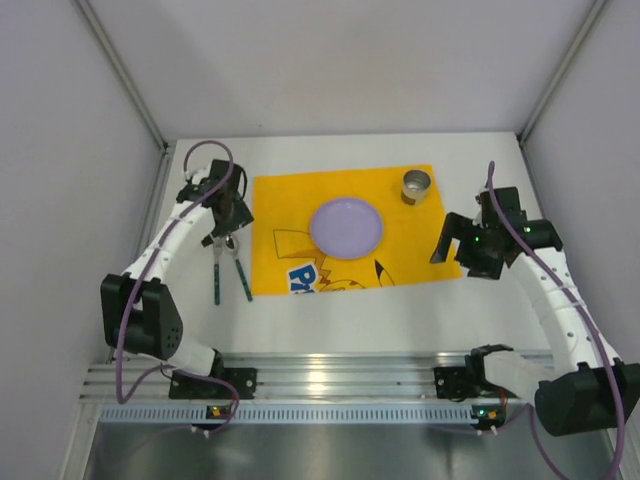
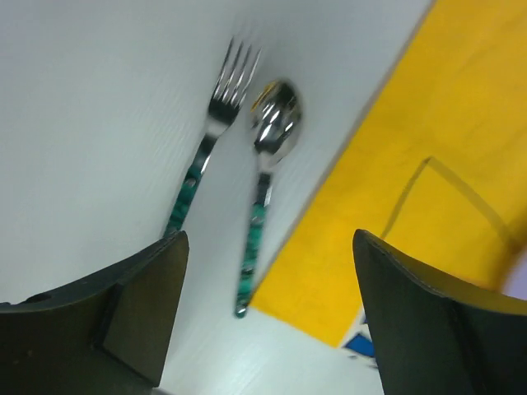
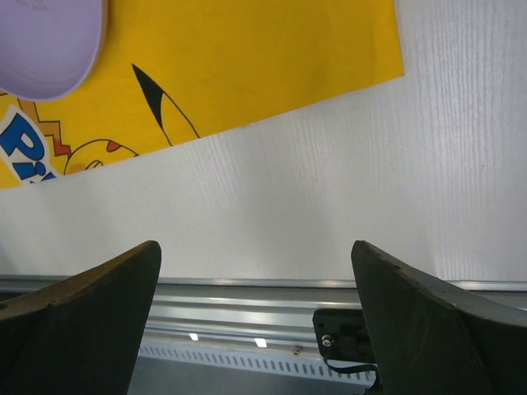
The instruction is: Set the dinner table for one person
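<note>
The white dinner table [image 1: 340,320] carries a yellow cartoon-printed mat [image 1: 300,200] with a lavender plate [image 1: 346,227] and a metal cup [image 1: 415,185] on it. Left of the mat lie a fork [image 1: 215,275] and a spoon [image 1: 241,275], both with green handles, side by side and slightly splayed. In the left wrist view the fork [image 2: 210,140] and spoon [image 2: 268,156] rest flat beside the mat's edge [image 2: 428,164]. My left gripper [image 2: 270,243] hangs open just above their heads, holding nothing. Over the mat's right corner, my right gripper [image 3: 255,247] stands open and empty.
Grey walls enclose the table on three sides. A metal rail [image 1: 330,385] with both arm bases runs along the near edge, and it also shows in the right wrist view as the rail [image 3: 247,313]. Bare white tabletop [image 3: 329,189] lies between mat and rail.
</note>
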